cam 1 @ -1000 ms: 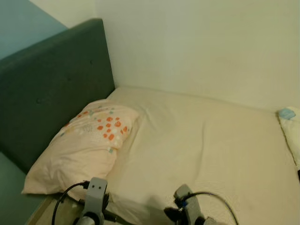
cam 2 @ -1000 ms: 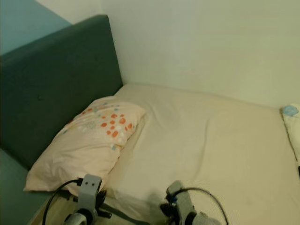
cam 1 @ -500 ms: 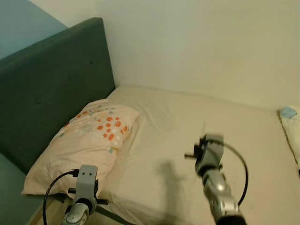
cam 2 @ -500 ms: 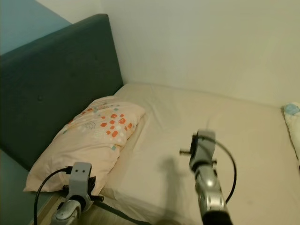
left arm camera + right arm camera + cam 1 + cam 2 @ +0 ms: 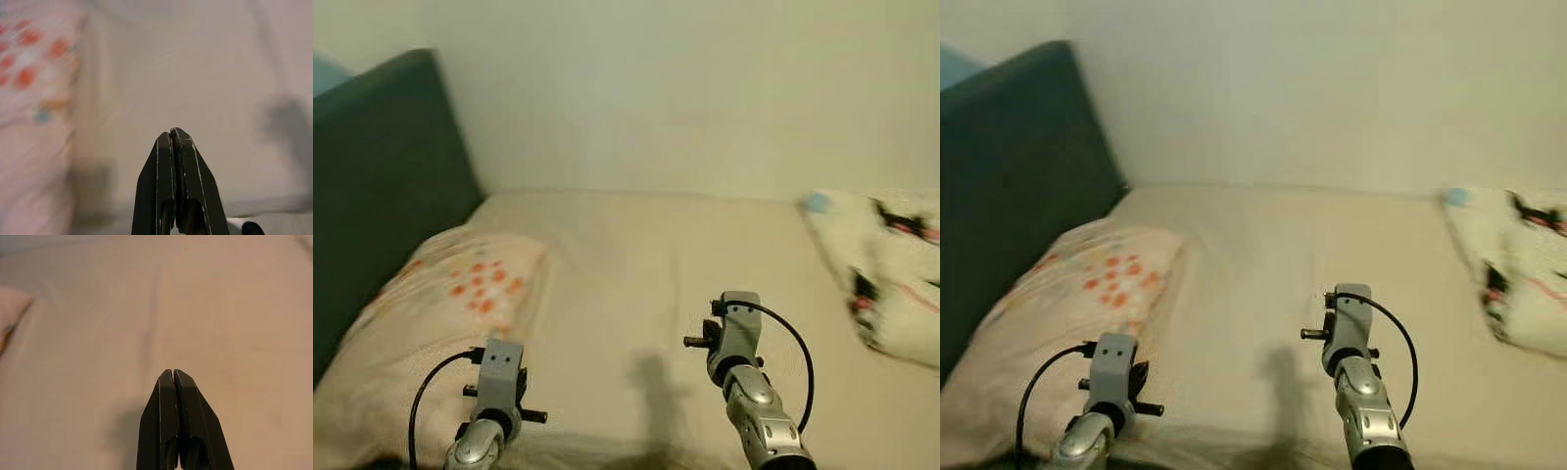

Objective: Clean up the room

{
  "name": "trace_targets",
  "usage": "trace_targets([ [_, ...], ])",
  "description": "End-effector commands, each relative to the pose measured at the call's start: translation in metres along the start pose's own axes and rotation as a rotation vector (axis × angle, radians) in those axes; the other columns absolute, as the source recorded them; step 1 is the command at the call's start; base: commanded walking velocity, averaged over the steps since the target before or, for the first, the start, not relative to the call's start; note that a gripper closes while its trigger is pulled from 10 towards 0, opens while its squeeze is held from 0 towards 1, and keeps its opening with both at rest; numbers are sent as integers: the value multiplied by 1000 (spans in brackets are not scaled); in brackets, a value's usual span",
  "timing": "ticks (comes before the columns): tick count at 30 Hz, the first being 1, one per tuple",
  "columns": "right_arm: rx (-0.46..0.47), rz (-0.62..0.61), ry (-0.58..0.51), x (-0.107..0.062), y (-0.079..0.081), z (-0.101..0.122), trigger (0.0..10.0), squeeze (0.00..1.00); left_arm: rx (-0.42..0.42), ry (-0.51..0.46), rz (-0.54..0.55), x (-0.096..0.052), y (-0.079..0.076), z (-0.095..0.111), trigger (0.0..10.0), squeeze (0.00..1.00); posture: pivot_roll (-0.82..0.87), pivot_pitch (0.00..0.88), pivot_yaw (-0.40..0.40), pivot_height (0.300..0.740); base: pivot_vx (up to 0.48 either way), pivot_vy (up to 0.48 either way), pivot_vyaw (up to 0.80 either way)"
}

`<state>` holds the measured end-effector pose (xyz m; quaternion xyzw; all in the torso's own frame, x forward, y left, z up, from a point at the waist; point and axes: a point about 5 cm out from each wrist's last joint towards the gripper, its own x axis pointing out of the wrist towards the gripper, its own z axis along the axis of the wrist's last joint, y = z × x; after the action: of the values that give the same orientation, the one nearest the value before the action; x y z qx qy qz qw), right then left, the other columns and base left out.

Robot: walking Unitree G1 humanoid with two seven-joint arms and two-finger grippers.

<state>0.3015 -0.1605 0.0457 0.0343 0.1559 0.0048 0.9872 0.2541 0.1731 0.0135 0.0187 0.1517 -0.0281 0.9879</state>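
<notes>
Both hands raised over bed [image 5: 636, 255], camera panned right

On 1 bed [image 5: 646, 255] with 1 dark headboard [image 5: 372, 186] lie 1 pillow [image 5: 440, 304] with orange dots and 1 patterned white blanket [image 5: 886, 274], and 2 silver arms [image 5: 749, 392] reach over it.

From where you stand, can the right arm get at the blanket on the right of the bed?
Probably yes. The right gripper, fingers shut, hangs over bare sheet mid-bed; nothing lies between it and the blanket, though it would need to swing right and open.
</notes>
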Motion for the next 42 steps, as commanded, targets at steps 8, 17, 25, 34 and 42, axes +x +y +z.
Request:
trace_targets([
  [8, 3, 40, 10, 2, 6, 3, 10000, 0, -5, -10, -27, 0, -3, 5, 10000, 0, -58, 76, 18, 740, 0, 0, -423],
  [17, -6, 61, -2, 4, 10, 7, 10000, 0, -31, -20, -14, -1, -5, 9, 10000, 0, -58, 79, 19, 740, 0, 0, 0],
  [25, -18, 67, -4, 3, 10, 7, 10000, 0, -32, -22, -25, -3, -9, 9, 10000, 0, -60, 81, 20, 740, 0, -267, 0],
  [34, -20, 72, -1, 3, 10, 6, 10000, 0, -21, -26, -36, -3, -13, 12, 10000, 0, -59, 83, 18, 740, 0, -480, 0],
  [42, -30, 84, 10, 3, 11, 5, 10000, 0, -21, -22, -33, -4, -13, 12, 10000, 0, -58, 86, 18, 740, 0, -480, 0],
])
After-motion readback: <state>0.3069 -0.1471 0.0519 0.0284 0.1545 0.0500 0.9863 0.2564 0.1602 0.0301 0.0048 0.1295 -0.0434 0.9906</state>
